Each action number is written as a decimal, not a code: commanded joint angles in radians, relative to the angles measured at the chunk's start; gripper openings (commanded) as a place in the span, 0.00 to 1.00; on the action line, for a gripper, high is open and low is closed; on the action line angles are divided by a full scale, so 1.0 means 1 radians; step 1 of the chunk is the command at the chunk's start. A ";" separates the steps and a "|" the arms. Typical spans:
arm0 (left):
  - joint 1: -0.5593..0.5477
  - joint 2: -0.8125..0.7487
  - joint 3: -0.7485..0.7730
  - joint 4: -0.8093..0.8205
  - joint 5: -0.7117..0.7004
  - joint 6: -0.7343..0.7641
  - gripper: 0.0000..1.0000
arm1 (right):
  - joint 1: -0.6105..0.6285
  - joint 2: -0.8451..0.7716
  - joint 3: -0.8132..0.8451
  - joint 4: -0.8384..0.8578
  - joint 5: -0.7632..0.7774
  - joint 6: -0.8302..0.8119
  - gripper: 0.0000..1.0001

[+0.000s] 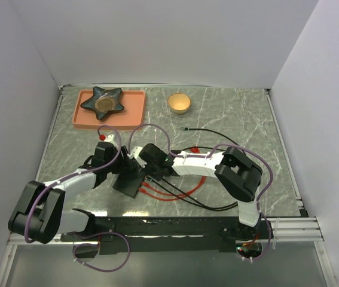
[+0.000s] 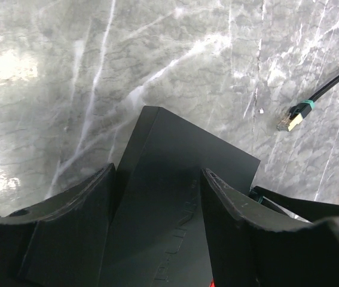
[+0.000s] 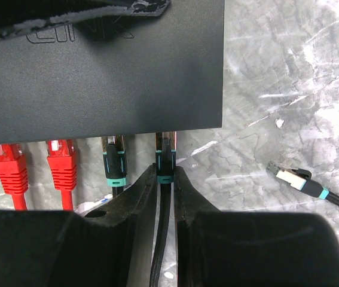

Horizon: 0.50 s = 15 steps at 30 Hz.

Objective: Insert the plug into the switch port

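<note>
The black switch (image 3: 127, 78) is steadied near-centre on the counter (image 1: 229, 113) under the spread left hand (image 2: 157, 173) — apparently so that it cannot slide — while the teal-booted plug (image 3: 165, 156) is pinched by the closed right hand (image 3: 165, 174) and lined up at the switch port (image 3: 168, 136) on its near-right edge.

I see the switch box (image 1: 128, 179) near me on the tabletop, the tray (image 1: 136, 112) behind-left, and the bowl (image 1: 179, 103) right of the tray.
</note>
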<state>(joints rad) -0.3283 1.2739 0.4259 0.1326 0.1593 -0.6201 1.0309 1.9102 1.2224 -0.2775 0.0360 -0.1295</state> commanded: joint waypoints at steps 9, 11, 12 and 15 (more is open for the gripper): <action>-0.141 -0.027 0.010 0.075 0.207 -0.044 0.62 | -0.005 -0.039 0.127 0.248 -0.107 -0.027 0.00; -0.150 -0.030 0.010 0.087 0.215 -0.040 0.62 | -0.008 -0.037 0.134 0.245 -0.108 -0.032 0.00; -0.153 -0.028 0.010 0.088 0.214 -0.040 0.62 | -0.009 -0.037 0.137 0.247 -0.120 -0.033 0.00; -0.166 -0.028 0.013 0.108 0.221 -0.040 0.63 | -0.011 -0.039 0.140 0.256 -0.142 -0.039 0.00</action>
<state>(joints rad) -0.4080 1.2724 0.4259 0.1463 0.1081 -0.5892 1.0077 1.9102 1.2457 -0.3477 0.0097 -0.1593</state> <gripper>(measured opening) 0.625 0.203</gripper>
